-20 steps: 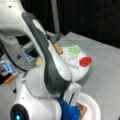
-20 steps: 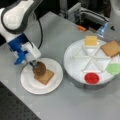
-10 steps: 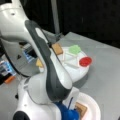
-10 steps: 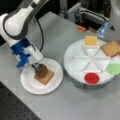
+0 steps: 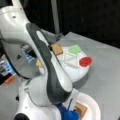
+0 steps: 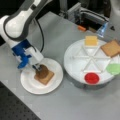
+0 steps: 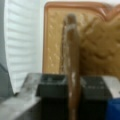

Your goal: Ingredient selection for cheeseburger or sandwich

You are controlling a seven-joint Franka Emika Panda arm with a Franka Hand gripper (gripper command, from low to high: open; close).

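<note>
My gripper (image 6: 38, 68) is shut on the dark brown round patty (image 6: 43, 71), just over a tan toast slice (image 6: 45, 78) that lies on the white plate (image 6: 28, 83). In the wrist view the patty (image 7: 71, 47) stands edge-on between the black fingers (image 7: 50, 83), with the toast (image 7: 53, 37) right beneath it. On the divided tray (image 6: 75, 62) lie a yellow-orange cheese square (image 6: 91, 40) and a second toast slice (image 6: 111, 48). In a front view the arm hides the gripper, and only a corner of the plate's toast (image 5: 81, 109) shows.
A green leaf piece (image 6: 113, 68) and a red disc (image 6: 91, 78) sit in the tray's near compartments. Metal hardware with an orange part (image 6: 81, 28) stands behind the tray. The robot's arm comes in at a front view's left, by the plate.
The arm has leaned further over the plate. The gripper with the patty has sunk slightly toward the toast slice.
</note>
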